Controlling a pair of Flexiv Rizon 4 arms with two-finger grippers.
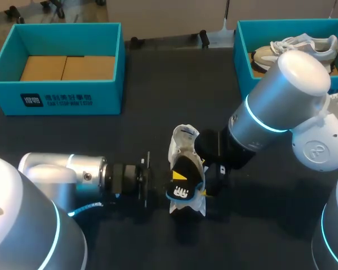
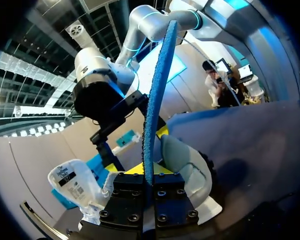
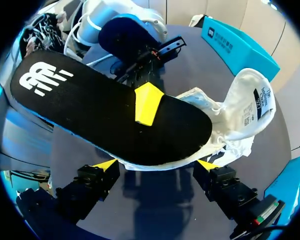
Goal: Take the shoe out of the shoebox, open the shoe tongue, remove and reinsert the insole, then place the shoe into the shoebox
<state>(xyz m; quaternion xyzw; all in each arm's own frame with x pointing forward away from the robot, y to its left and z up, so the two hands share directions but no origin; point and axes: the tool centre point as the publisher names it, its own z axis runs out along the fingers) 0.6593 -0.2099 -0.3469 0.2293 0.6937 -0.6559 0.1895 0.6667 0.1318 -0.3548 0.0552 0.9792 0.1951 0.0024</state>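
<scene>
Dark tabletop, viewed from behind the robot. With the teal shoebox [image 1: 56,98] standing far left, the left gripper [image 2: 149,171] is pinching the insole [image 3: 105,115] by its edge, logo heel toward the robot, presumably to feed it in. The white shoe [image 1: 183,140] is lying mid-table, its long axis running away from the robot. The right gripper [image 3: 156,164] is clamping its sides, apparently steadying it.

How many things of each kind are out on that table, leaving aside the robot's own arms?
Teal boxes: 2
Shoes: 2, the loose shoe and one boxed
Insole: 1
Total: 5
</scene>
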